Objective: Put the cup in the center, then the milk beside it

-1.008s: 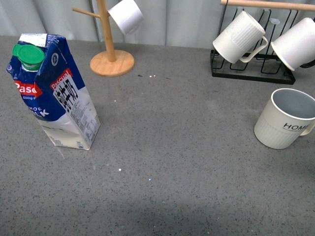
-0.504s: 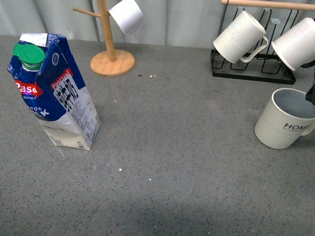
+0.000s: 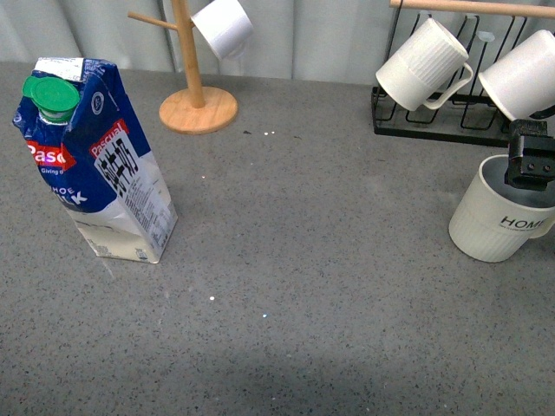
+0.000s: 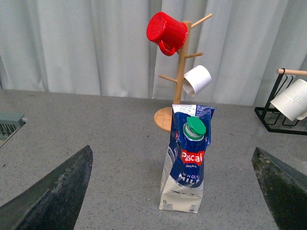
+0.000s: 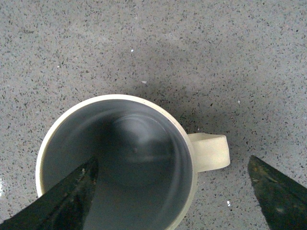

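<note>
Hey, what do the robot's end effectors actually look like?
The left end effector has two dark grey, scuffed, wedge-shaped fingers. The right end effector has similar fingers, blacker with a greenish sheen; from the front it is a black blocky piece. No cables show.

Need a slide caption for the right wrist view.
Open right gripper over the cup, fingers spanning its handle-side wall.
</note>
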You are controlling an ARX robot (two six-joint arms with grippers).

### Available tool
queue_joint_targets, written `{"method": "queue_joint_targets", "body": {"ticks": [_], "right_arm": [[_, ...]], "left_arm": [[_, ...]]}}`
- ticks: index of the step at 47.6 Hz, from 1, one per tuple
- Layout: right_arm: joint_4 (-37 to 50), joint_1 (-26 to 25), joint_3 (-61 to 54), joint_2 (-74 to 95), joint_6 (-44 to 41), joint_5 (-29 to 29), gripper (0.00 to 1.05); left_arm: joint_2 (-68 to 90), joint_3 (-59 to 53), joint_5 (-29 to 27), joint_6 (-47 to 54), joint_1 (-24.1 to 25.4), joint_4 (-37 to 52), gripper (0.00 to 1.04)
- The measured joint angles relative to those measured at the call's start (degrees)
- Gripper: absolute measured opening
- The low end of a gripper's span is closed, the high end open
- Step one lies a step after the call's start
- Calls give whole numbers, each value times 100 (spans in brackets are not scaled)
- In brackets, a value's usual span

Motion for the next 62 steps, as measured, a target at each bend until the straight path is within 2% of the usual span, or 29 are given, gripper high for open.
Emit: {"method": "queue_joint_targets", "body": {"ticks": [25, 40, 62], "right_arm": [[-160, 15, 85, 83, 39, 98, 1], [-363, 122, 103, -92, 293, -31, 1], [-321, 1316, 498, -2, 1464, -144, 1]], "left_arm": [[0, 0, 0, 0, 0, 0, 98], [0, 0, 0, 0, 0, 0, 98], [0, 0, 0, -2, 0, 0, 98]]}}
